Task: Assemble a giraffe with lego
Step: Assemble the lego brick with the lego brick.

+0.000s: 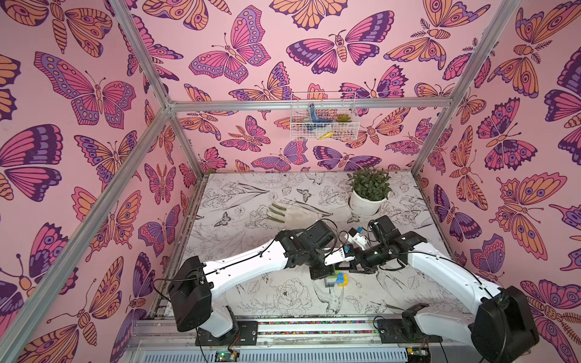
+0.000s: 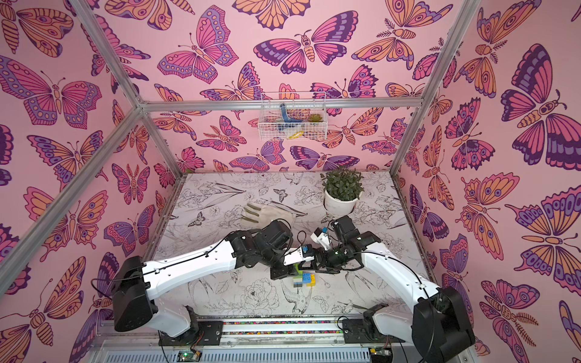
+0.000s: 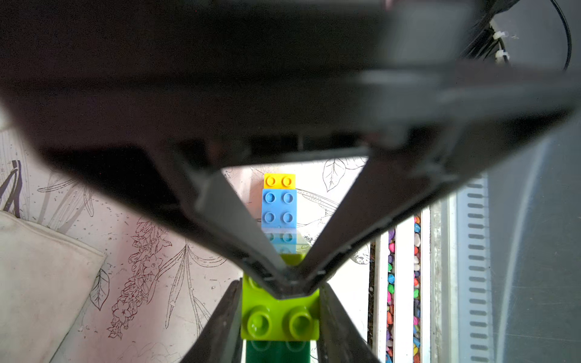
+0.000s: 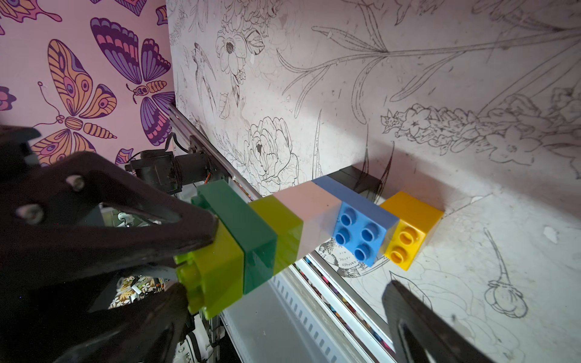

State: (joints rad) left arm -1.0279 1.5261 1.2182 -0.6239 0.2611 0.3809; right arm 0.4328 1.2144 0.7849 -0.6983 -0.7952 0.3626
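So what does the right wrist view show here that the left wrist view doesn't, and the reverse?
Only the right wrist view: the giraffe side-on, its black leg behind the blue body, and the butterfly wall. Only the left wrist view: a pale glove on the table. Both: that blue body, the lime top brick, dark green head and yellow leg.

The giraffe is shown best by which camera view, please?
The right wrist view: the giraffe appears side-on, every layer from lime top to yellow leg. The left wrist view sees it end-on, foreshortened. Both top views show it small, partly covered.
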